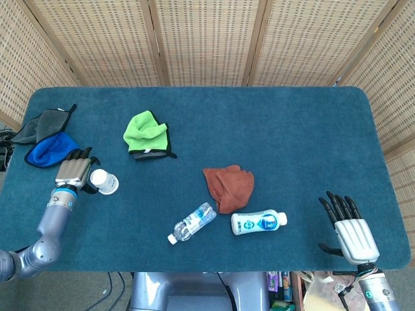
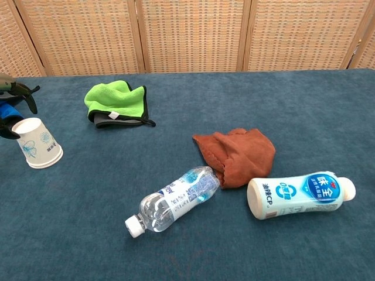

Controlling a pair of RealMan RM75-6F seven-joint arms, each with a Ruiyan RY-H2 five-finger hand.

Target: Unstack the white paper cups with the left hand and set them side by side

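Two hands show: the left hand [image 1: 73,172], fingers spread and holding nothing, sits just beside the white paper cups [image 1: 104,181], which stand mouth-down on the blue surface [image 1: 292,142] just to its right; the stack's long axis is upright. Far off, the right hand [image 1: 349,230] rests with fingers apart, empty; the left is plainly nearer.

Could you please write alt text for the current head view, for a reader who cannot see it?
Seen from above, the robot's left hand, fingers apart, sits right beside the white paper cups near the left edge of a blue table. A green cloth, brown cloth, clear bottle and white bottle lie mid-table; the right hand rests open at lower right.
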